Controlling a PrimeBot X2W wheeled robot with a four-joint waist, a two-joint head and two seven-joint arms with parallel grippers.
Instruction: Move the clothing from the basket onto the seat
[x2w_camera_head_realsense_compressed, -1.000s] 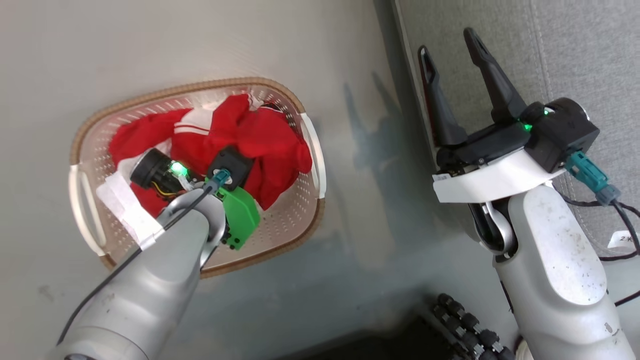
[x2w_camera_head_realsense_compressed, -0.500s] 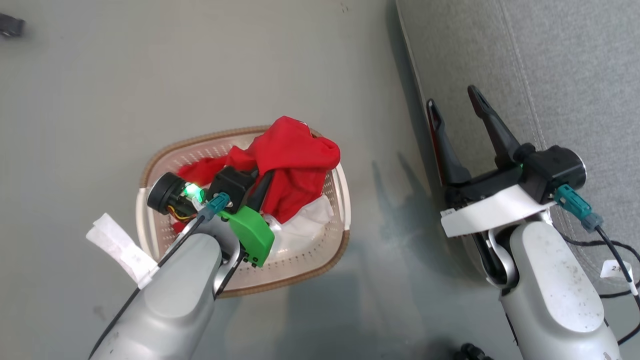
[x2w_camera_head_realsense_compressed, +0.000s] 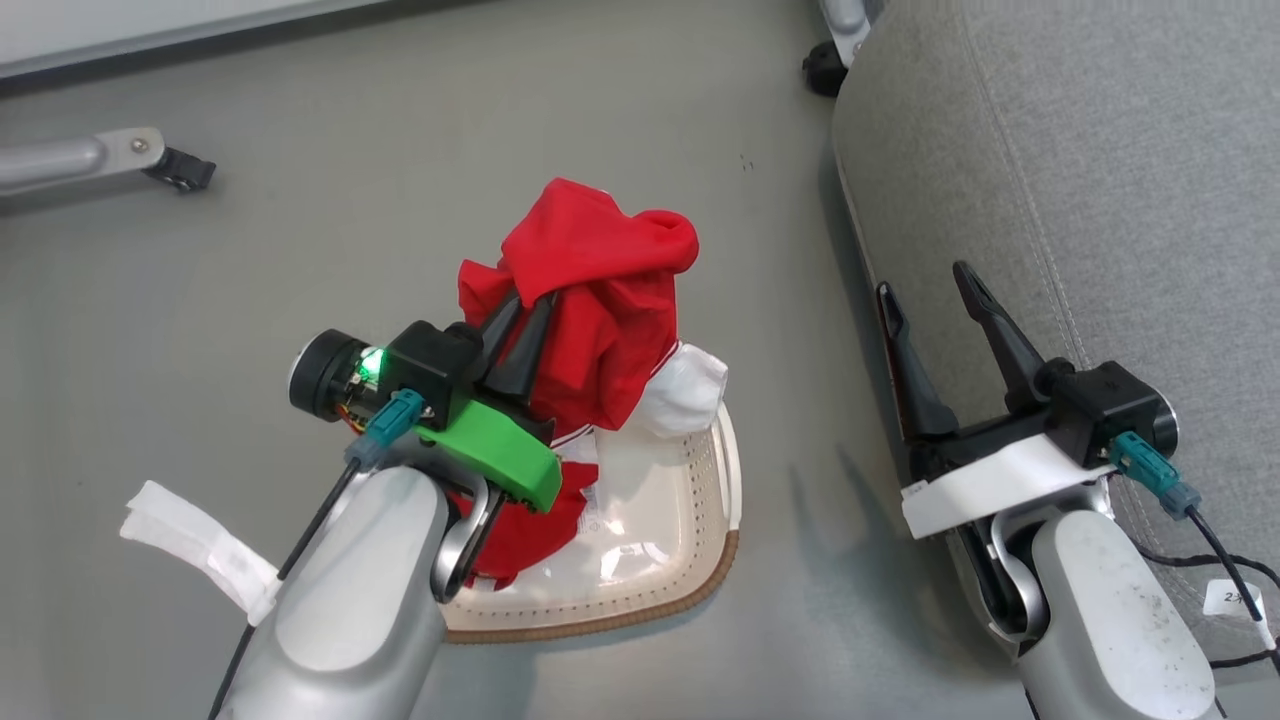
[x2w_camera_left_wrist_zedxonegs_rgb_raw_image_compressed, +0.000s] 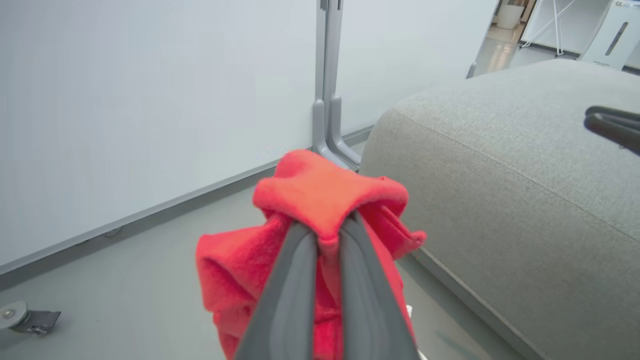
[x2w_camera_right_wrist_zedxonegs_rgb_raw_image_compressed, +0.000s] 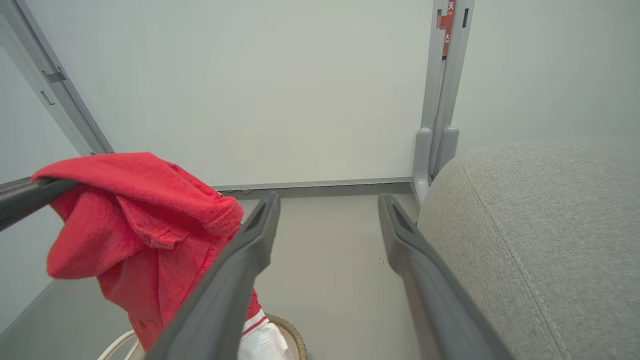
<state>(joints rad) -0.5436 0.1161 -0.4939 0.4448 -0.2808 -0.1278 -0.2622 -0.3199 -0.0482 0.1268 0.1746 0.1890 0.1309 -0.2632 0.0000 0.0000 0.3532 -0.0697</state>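
While my left gripper (x2w_camera_head_realsense_compressed: 532, 302) pinches a top fold, the soft clothing (x2w_camera_head_realsense_compressed: 600, 265) hangs limp. My right gripper (x2w_camera_head_realsense_compressed: 924, 282) stands open, empty.

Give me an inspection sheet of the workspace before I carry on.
Surface: smooth grey floor.
Job's things: red clothing held up over the basket, lower folds reaching into it; seat at right, no clothing on the part in view.
Clutter: nothing seen.
Grippers: left gripper shut on the clothing; right gripper open, empty, beside the seat's edge.
Cables: left wrist cable and right wrist cable, each with a teal plug.
Surroundings: white partition panels, grey post, caster foot.
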